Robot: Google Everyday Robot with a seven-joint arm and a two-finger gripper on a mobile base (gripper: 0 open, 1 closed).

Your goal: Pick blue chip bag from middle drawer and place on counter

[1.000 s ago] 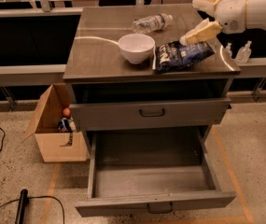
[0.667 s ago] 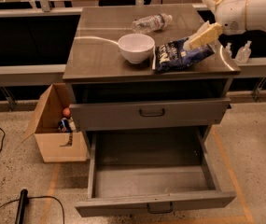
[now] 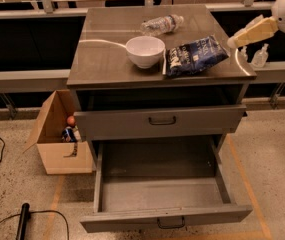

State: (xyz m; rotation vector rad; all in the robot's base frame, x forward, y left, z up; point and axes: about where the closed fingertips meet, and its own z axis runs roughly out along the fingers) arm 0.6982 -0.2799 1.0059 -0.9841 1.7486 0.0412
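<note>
The blue chip bag lies on the counter near its front right corner, just right of the white bowl. My gripper hangs above the counter's right edge, to the right of the bag and apart from it, holding nothing. The middle drawer is pulled fully out at the bottom, and its grey tray is bare inside.
A clear water bottle lies at the counter's back. The drawer above is shut. An open cardboard box stands on the floor at the left. A small pump bottle sits on the ledge at the right. A black cable lies on the floor.
My gripper has drawn back from the bag, up and to the right. The bag stays lying on the counter.
</note>
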